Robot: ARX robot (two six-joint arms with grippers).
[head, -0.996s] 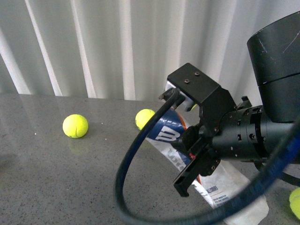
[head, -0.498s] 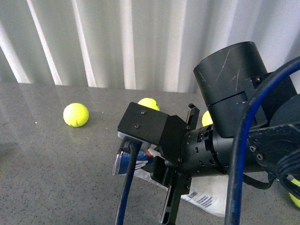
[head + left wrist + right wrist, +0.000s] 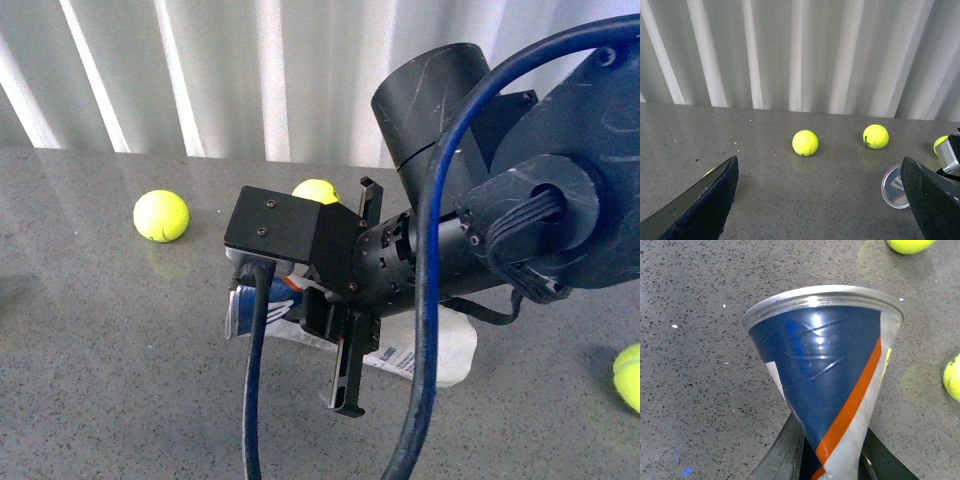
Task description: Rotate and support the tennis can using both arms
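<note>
The tennis can (image 3: pixel 262 306) hangs nearly level just above the grey table, its metal rim pointing left and its white end (image 3: pixel 447 345) to the right. My right arm (image 3: pixel 470 240) covers its middle. In the right wrist view my right gripper (image 3: pixel 827 452) is shut on the tennis can (image 3: pixel 825 355), whose navy label and orange stripe fill the view, rim away from the wrist. My left gripper (image 3: pixel 820 200) is open, with nothing between its fingers (image 3: pixel 705 205). The can's round rim end (image 3: pixel 896 186) shows beside the far finger. The left arm is out of the front view.
Yellow tennis balls lie on the table: one at the left (image 3: pixel 161 216), one behind the can (image 3: pixel 315 190), one at the right edge (image 3: pixel 628 377). White curtains close off the back. A black and blue cable (image 3: pixel 425 330) loops in front of the right arm.
My right arm has turned the can from steeply tilted to nearly level, its rim swinging down and to the left. The arm has moved left and now fills more of the view.
</note>
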